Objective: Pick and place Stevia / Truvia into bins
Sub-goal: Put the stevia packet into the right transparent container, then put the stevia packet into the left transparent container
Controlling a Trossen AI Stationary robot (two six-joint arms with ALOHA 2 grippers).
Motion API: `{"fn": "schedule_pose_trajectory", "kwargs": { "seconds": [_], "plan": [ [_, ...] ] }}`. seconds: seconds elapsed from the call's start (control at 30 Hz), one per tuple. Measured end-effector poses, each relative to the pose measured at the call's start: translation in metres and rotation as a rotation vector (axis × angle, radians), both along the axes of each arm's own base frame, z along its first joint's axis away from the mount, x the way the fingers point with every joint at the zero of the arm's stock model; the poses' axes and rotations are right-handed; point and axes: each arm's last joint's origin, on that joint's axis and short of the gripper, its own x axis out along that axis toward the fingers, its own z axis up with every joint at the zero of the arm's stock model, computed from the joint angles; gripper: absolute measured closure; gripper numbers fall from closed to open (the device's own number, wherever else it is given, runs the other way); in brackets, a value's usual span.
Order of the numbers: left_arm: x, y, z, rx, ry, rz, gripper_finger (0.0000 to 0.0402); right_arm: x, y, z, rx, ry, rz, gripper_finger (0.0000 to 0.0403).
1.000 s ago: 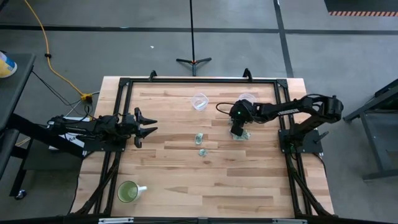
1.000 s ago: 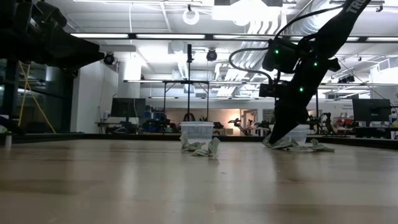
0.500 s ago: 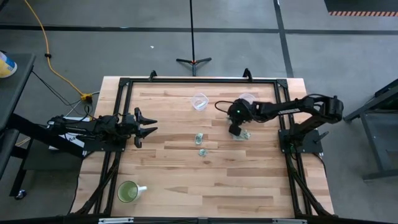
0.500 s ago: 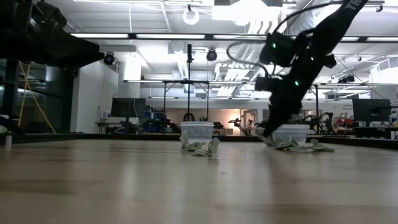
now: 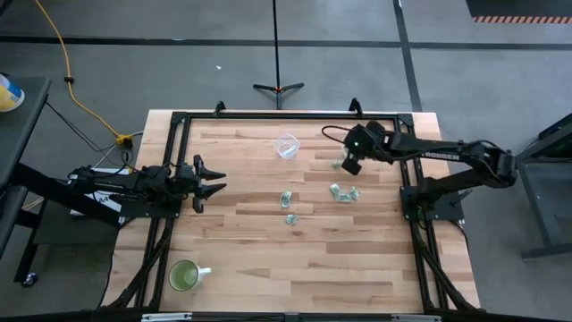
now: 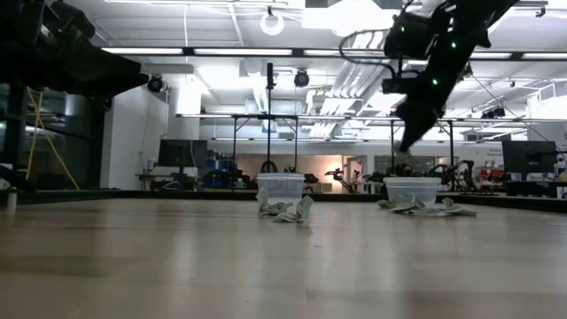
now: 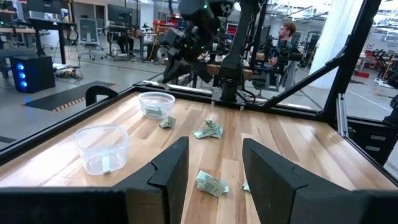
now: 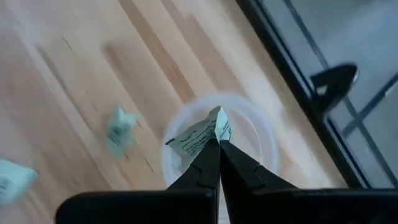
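Sachet [image 8: 200, 138] pinched between my right end effector [image 8: 217, 144] fingertips, held by one edge so the paper hangs free and will fall cleanly when I let go. I have it directly above the right bin [image 8: 261, 140], whose clear rim rings the fingertips in the right wrist view; the low view shows the end effector [image 6: 409, 135] well above that cup [image 6: 412, 190], not yet inside it. From here I judge the next move to be a release straight from this height, though a flat paper packet let go from high up could drift past the rim.

Loose sachets [image 5: 344, 191] lie on the table [image 5: 250, 259] near that bin, and one [image 8: 118, 129] sits just beside it. Two more [image 5: 287, 200] rest near the table's middle, below the other bin [image 5: 287, 146], which appears to hold one packet already in the left wrist view [image 7: 102, 148].

My left end effector [image 5: 210, 183] waits at the table's left edge, fingers spread, pointing across towards the work. A green mug [image 5: 185, 275] stands at the near left corner, out of the way.
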Motion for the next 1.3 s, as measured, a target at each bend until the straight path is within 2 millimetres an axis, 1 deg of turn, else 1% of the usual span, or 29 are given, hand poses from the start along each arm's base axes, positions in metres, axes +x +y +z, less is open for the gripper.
{"fn": "schedule_pose_trajectory", "kwargs": {
  "seconds": [0.1,0.17,0.23,0.3,0.4,0.57,0.67,0.73,0.8,0.87,0.97,1.07,1.13,1.3],
  "plan": [
    [0.000,0.000,0.000,0.000,0.000,0.000,0.0215,-0.008,-0.007,-0.013,0.046,0.029,0.009,0.0402],
    [0.000,0.000,0.000,0.000,0.000,0.000,0.0215,-0.012,-0.012,-0.021,0.085,0.008,0.003,0.0398],
    [0.000,0.000,0.000,0.000,0.000,0.001,0.0215,-0.016,-0.016,-0.025,0.082,-0.011,-0.046,0.0391],
    [0.000,0.000,0.000,0.000,0.000,0.001,0.0215,-0.018,-0.021,-0.025,0.057,-0.023,-0.107,0.0380],
    [0.000,0.000,0.000,0.000,0.000,0.004,0.0215,-0.020,-0.024,-0.024,0.050,-0.034,-0.116,0.0349],
    [0.000,0.000,0.000,0.000,0.000,0.005,0.0215,-0.013,-0.024,-0.021,0.082,-0.123,-0.065,0.0272],
    [0.000,0.000,0.000,0.000,0.000,0.005,0.0215,-0.006,-0.025,-0.017,0.131,-0.235,0.010,0.0227],
    [0.000,0.000,0.000,0.000,0.000,0.005,0.0215,0.000,-0.023,-0.014,0.203,-0.324,0.149,0.0206],
    [0.000,0.000,0.000,0.000,0.000,0.005,0.0215,0.007,-0.018,-0.013,0.248,-0.374,0.262,0.0192],
    [0.000,0.000,0.000,0.000,0.000,0.004,0.0215,0.012,-0.011,-0.016,0.254,-0.351,0.334,0.0186],
    [0.000,0.000,0.000,0.000,0.000,0.005,0.0215,0.019,0.000,-0.027,0.227,-0.240,0.389,0.0187],
    [0.000,0.000,0.000,0.000,0.001,0.004,0.0215,0.026,0.005,-0.039,0.192,-0.150,0.375,0.0192],
    [0.000,0.000,0.000,0.000,0.000,0.005,0.0215,0.029,0.007,-0.047,0.198,-0.112,0.376,0.0197],
    [0.000,0.000,0.000,0.000,0.000,0.004,0.0215,0.033,0.005,-0.068,0.214,-0.019,0.339,0.0205]
  ]
}}
